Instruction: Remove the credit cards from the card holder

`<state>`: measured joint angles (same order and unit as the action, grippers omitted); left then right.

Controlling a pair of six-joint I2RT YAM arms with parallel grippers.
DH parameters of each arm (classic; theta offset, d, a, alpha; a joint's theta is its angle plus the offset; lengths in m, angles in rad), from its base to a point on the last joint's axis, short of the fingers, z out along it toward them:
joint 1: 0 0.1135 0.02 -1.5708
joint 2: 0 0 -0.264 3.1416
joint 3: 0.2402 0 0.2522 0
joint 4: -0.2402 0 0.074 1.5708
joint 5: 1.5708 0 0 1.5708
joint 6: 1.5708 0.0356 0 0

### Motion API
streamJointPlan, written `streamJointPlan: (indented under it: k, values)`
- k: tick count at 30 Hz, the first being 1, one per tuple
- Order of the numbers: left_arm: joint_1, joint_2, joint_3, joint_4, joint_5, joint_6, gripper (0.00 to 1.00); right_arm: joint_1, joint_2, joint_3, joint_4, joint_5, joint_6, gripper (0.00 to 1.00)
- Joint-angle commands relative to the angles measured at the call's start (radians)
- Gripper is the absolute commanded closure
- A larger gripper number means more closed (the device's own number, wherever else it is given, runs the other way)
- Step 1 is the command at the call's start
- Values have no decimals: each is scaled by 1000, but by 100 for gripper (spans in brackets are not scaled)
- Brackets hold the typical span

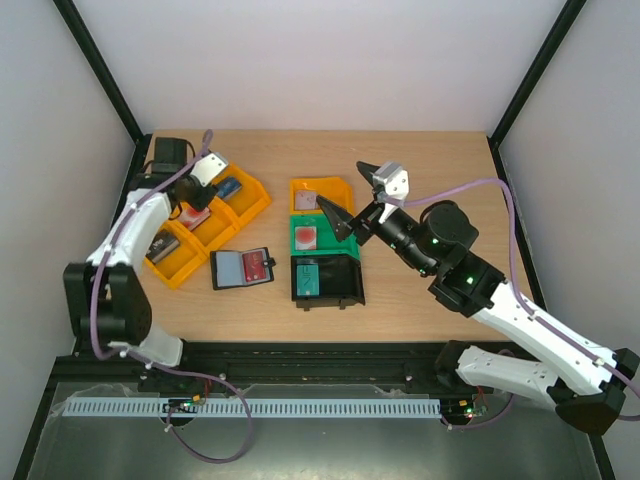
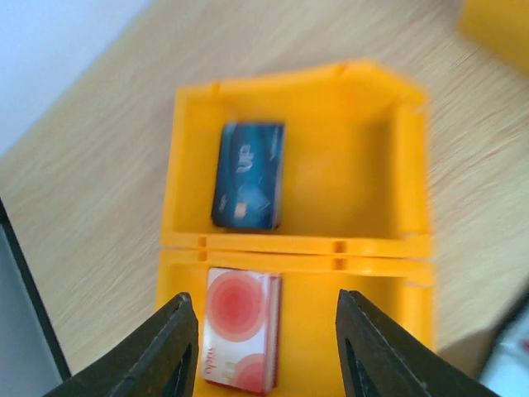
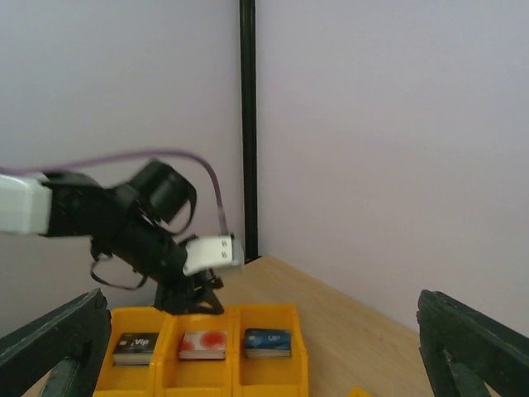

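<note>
The card holder (image 1: pixel 227 271), a black bifold with blue-grey lining, lies open on the table in the top view. A red credit card (image 1: pixel 258 266) sits in its right half. My left gripper (image 1: pixel 197 205) hangs over the middle yellow bin (image 2: pixel 364 331), away from the card holder. Its jaws (image 2: pixel 263 296) are open and hold nothing. Below them lies a stack of pale cards with red circles (image 2: pixel 240 335). My right gripper (image 1: pixel 352 195) is raised above the centre bins, wide open and empty (image 3: pixel 260 302).
A row of three yellow bins (image 1: pixel 262 203) stands at the left, holding blue cards (image 2: pixel 248 175), the pale stack and black cards (image 3: pixel 136 347). A yellow bin (image 1: pixel 335 185), a green bin (image 1: pixel 340 232) and a black bin (image 1: pixel 342 282) line up at the centre, each with a card.
</note>
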<state>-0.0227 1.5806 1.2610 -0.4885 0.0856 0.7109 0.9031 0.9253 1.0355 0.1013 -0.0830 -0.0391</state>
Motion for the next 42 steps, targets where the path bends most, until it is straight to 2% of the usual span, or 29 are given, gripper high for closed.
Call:
streamJointPlan:
  k: [1,4,9,15,17,20,29,34,42]
  values:
    - [1,-158,-5,-130,253,-166,51,-3,28,28,-10,-38,27,1]
    - [1,-192,-71,-113,224,-184,48,-2,35,28,8,-50,21,1]
    - [1,-104,-91,-75,-42,-84,42,-2,36,34,-8,-62,11,1]
    - [-4,56,-85,10,-225,104,7,-3,3,2,-4,-49,18,1]
    - [-5,125,-50,14,-245,116,1,-4,0,2,-9,-43,15,1]
    - [-5,221,13,20,-257,96,1,-3,0,6,-11,-37,11,1]
    - [-6,326,28,61,-341,85,22,-3,6,12,-11,-29,-2,1]
    - [-6,344,-4,114,-329,98,17,-4,17,18,-12,-32,-16,1]
    - [1,423,40,93,-273,58,17,-3,10,28,-26,-24,-16,1]
